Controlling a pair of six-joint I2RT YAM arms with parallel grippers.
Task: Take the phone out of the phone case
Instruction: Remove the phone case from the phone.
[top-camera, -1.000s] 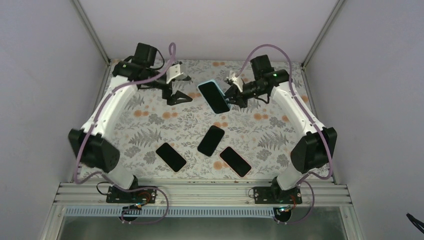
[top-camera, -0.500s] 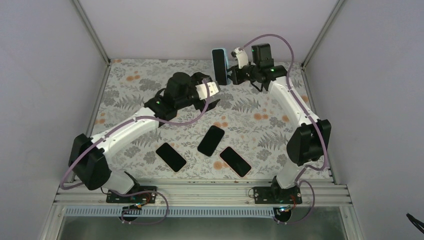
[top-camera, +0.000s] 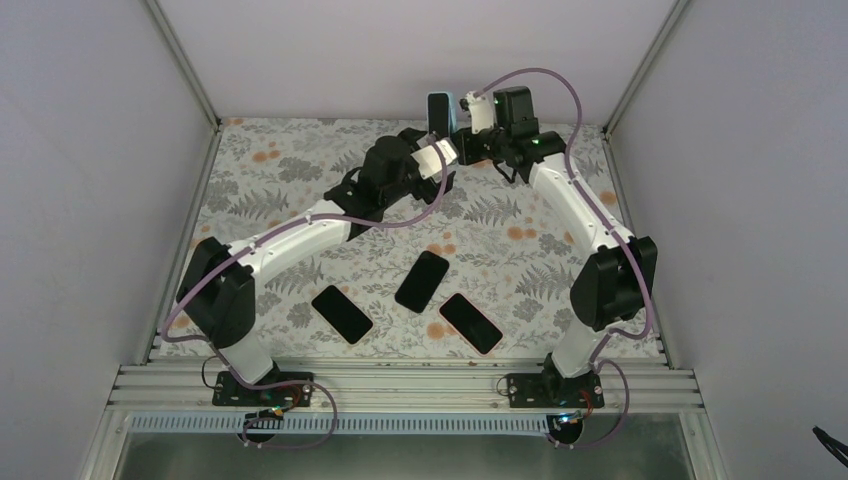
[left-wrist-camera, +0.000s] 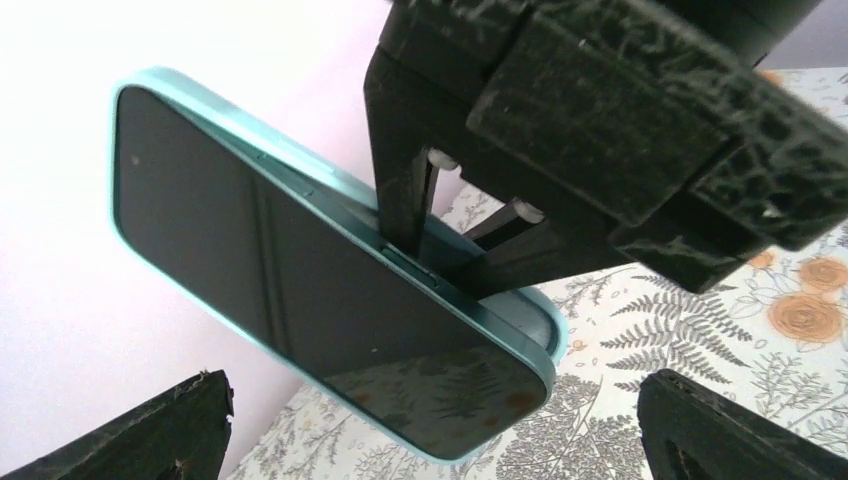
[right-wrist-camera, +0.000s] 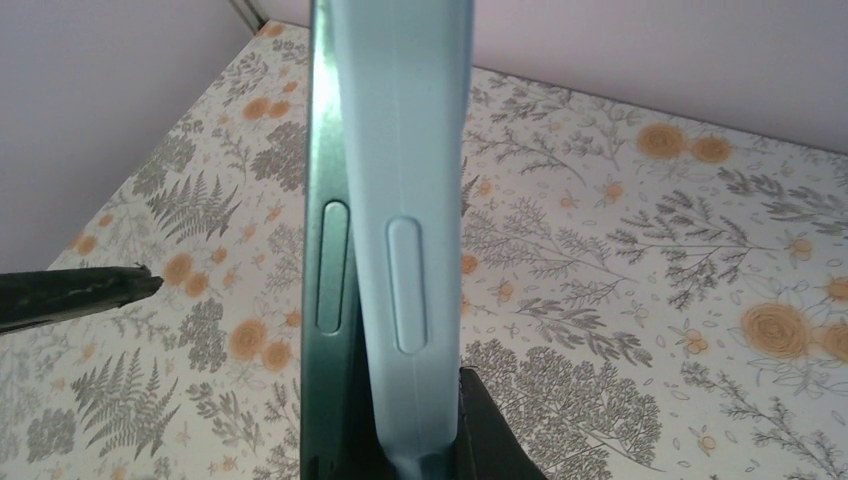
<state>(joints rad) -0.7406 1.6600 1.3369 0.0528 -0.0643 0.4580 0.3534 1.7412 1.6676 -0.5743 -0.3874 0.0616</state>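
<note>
**Partly cased phone held up on edge at the far side of the table, second hand open beside it**

The right hand (top-camera: 461, 138) is clamped on one narrow edge of the pale blue case (right-wrist-camera: 410, 200), with the phone (left-wrist-camera: 300, 270) already partly out of it. The left hand (top-camera: 445, 165) waits just beside it, fingers spread wide. A hard push could twist the slab out of that thin grip and drop it onto the floral table (top-camera: 560, 250). The glossy black glass looks slippery, while the matte, round-cornered case looks soft and likely to flex.
</note>
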